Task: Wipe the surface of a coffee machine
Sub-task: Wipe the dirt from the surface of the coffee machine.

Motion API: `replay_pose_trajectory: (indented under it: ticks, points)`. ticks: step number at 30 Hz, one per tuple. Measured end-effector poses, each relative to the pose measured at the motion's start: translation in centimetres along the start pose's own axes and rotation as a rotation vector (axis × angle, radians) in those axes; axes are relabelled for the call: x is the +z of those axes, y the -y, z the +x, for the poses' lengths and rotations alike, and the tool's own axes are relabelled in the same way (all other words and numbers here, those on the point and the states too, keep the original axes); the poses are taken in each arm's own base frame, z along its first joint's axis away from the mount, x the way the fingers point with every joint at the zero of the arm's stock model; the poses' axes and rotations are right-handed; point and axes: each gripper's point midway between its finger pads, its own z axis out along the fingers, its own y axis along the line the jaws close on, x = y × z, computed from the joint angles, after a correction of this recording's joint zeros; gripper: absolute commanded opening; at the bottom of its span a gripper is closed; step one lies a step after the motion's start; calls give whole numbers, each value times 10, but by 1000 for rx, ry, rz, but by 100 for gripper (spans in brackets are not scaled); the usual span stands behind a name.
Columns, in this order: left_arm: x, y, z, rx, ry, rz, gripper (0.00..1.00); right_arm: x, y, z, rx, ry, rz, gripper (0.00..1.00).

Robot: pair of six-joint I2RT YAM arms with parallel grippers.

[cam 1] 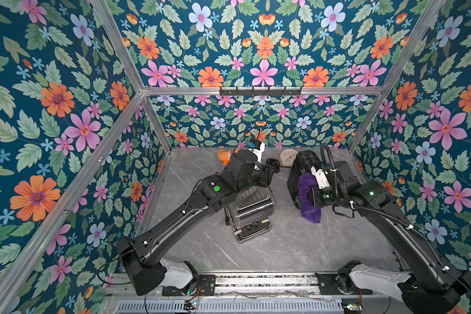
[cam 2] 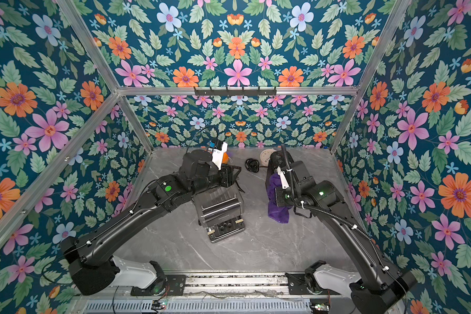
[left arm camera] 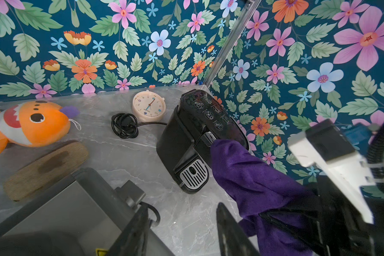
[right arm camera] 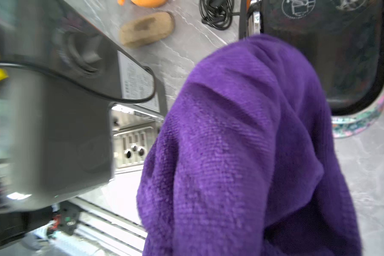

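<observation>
The black coffee machine (cam 1: 306, 160) (left arm camera: 193, 124) stands at the back right corner of the table, its drip tray facing the middle. My right gripper (cam 1: 310, 194) is shut on a purple cloth (cam 1: 307, 201) (left arm camera: 253, 177) and holds it against the machine's front, just below the button panel. In the right wrist view the cloth (right arm camera: 242, 144) fills most of the picture and hides the fingers; the machine's glossy top (right arm camera: 330, 55) shows behind it. My left gripper (left arm camera: 182, 212) (cam 1: 269, 174) hangs open over bare table left of the machine, holding nothing.
A silver appliance (cam 1: 252, 212) with knobs stands mid-table under my left arm. Along the back lie an orange plush fish (left arm camera: 31, 124), a cream clock (left arm camera: 149, 106), a coiled black cord (left arm camera: 124, 126) and a brown oblong pad (left arm camera: 47, 168). Flowered walls close three sides.
</observation>
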Motion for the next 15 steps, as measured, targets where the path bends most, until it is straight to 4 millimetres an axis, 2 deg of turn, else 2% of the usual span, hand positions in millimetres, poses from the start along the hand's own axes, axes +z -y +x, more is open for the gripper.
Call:
replay_pose_trajectory:
  ticks: [7, 11, 15]
  points:
    - [11, 12, -5, -2, -3, 46, 50, -37, -1, -17, 39, 111, -7, 0]
    - [21, 17, -7, -1, -12, 62, 50, -45, 18, -21, 106, 128, 49, 0]
    - [31, 25, -12, 0, -18, 85, 50, -43, 42, -15, 213, 127, 68, 0]
